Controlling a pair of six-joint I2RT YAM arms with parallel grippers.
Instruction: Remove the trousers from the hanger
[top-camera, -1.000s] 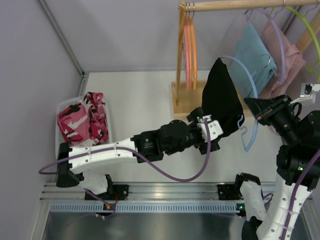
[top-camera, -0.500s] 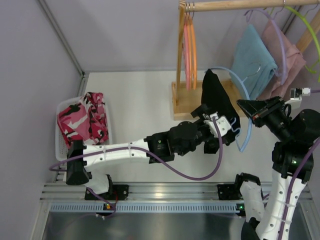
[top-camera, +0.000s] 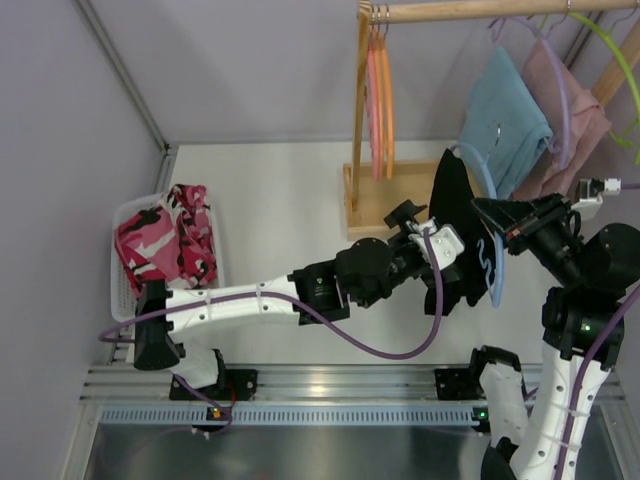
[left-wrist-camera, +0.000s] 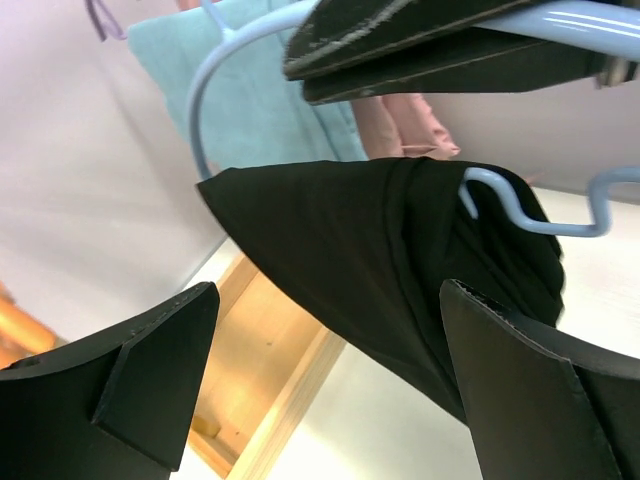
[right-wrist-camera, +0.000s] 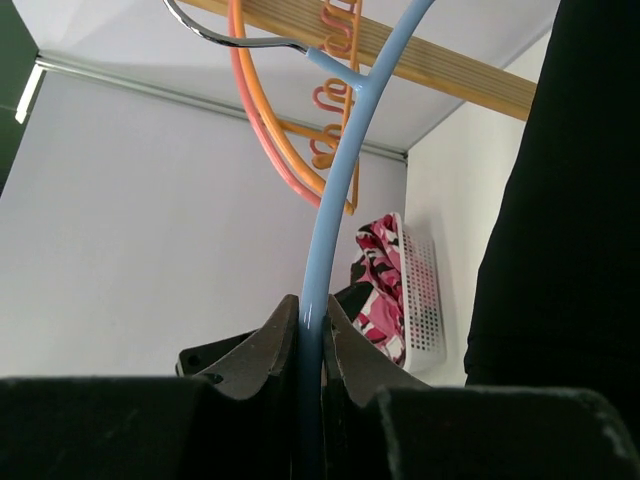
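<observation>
The black trousers (top-camera: 458, 215) hang over the light blue hanger (top-camera: 497, 270) above the table's right side. My right gripper (top-camera: 492, 214) is shut on the hanger's blue wire (right-wrist-camera: 312, 300), with the black cloth (right-wrist-camera: 570, 200) beside it. My left gripper (top-camera: 456, 260) is open just by the trousers. In the left wrist view its fingers (left-wrist-camera: 150, 370) stand wide apart, and the black cloth (left-wrist-camera: 400, 260) lies in front of and partly between them, draped on the hanger (left-wrist-camera: 520, 215). The pink, white and black camouflage trousers (top-camera: 165, 245) lie in the white basket (top-camera: 122, 215) at the left.
A wooden rack's base (top-camera: 372, 200) stands behind the trousers. Its rail (top-camera: 470, 10) carries orange and pink hangers (top-camera: 379, 100), a teal garment (top-camera: 505, 120), a pink garment (top-camera: 578, 125) and a green hanger (top-camera: 615, 50). Grey walls close in the back and left.
The hanger with the black trousers has moved right and nearer to the right gripper. My left gripper followed to the right. The right arm shifted slightly left.
</observation>
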